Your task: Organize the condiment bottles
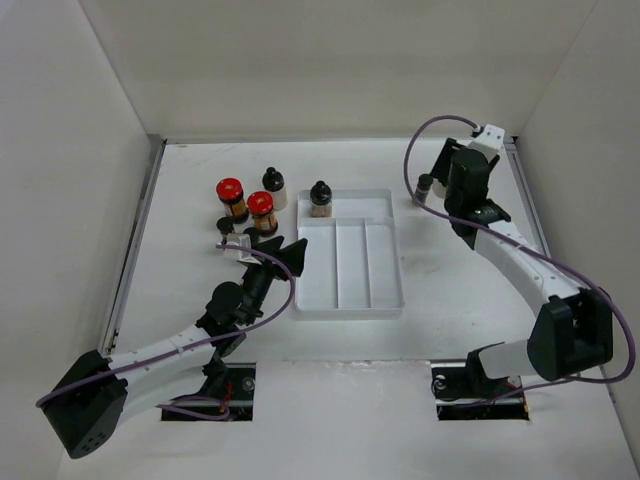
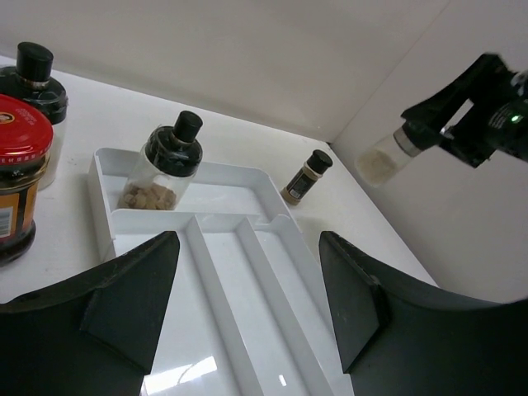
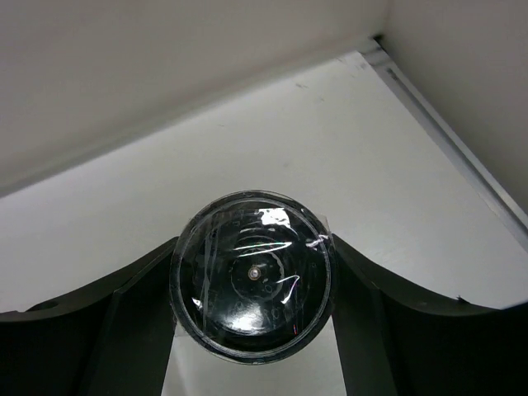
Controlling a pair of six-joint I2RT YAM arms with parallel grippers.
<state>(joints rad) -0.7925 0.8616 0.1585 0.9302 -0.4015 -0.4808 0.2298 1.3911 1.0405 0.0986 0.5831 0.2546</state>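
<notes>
My right gripper point(image 1: 465, 195) is shut on the round dark lid of a clear jar point(image 3: 252, 276) and holds it above the table; the jar also shows in the left wrist view point(image 2: 381, 158), while the top view hides part of it. My left gripper point(image 2: 247, 247) is open and empty, well above the white tray's point(image 1: 345, 300) left edge. One black-capped bottle point(image 1: 320, 198) stands in the tray's far compartment. Two red-capped amber bottles point(image 1: 231, 195) point(image 1: 261, 208), a black-capped white one point(image 1: 273, 187) and two small ones point(image 1: 225, 226) stand left of the tray. Another small bottle point(image 1: 424, 186) stands right of it.
The tray's three long compartments point(image 2: 247, 280) hold nothing. White walls close the table on three sides, with metal rails point(image 1: 135, 240) along the left and right edges. My right arm's cable point(image 1: 430, 125) loops near the back right corner.
</notes>
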